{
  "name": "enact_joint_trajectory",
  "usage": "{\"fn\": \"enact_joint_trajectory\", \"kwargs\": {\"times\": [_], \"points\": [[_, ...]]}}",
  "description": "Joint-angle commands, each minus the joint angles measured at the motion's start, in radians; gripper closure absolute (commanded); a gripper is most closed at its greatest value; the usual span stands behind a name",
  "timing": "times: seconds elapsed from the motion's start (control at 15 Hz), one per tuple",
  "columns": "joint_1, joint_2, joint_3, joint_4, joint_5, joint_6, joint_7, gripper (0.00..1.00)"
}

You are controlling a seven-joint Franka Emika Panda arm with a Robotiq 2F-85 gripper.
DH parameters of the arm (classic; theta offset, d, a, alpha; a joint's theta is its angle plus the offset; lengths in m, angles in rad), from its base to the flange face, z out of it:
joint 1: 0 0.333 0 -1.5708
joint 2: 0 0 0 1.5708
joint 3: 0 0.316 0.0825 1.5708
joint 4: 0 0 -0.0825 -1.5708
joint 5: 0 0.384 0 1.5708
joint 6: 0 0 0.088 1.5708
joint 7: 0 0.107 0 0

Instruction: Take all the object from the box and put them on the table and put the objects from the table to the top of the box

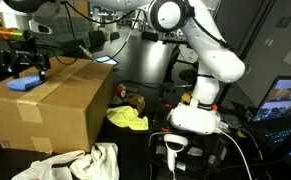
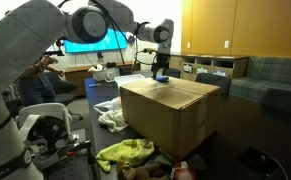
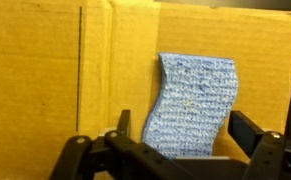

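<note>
Wrist view: a blue sponge (image 3: 197,105) is seen lying flat on the box (image 3: 45,70), right of frame centre, between jaws spread wide; nothing is gripped.

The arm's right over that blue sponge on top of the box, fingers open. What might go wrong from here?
1. The sponge seems to sit near a far corner of the box. A sideways bump from the open fingers on the way down could knock it off.
2. It lies flat and wavy on the cardboard, so the fingers may catch only a thin edge and slip, or press into the box top instead.
</note>
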Motion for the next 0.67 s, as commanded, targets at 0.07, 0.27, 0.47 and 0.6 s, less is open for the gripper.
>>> {"fn": "enact_joint_trajectory", "kwargs": {"times": [0.07, 0.27, 0.47, 0.6], "points": [[0.0, 0.027, -0.012, 0.048, 0.002, -0.013, 0.059, 0.0], [0.002, 0.034, -0.016, 0.054, -0.002, -0.023, 0.075, 0.0], [0.001, 0.036, -0.017, 0.054, -0.003, -0.03, 0.082, 0.25], [0.0, 0.033, -0.016, 0.049, -0.003, -0.028, 0.081, 0.29]]}}
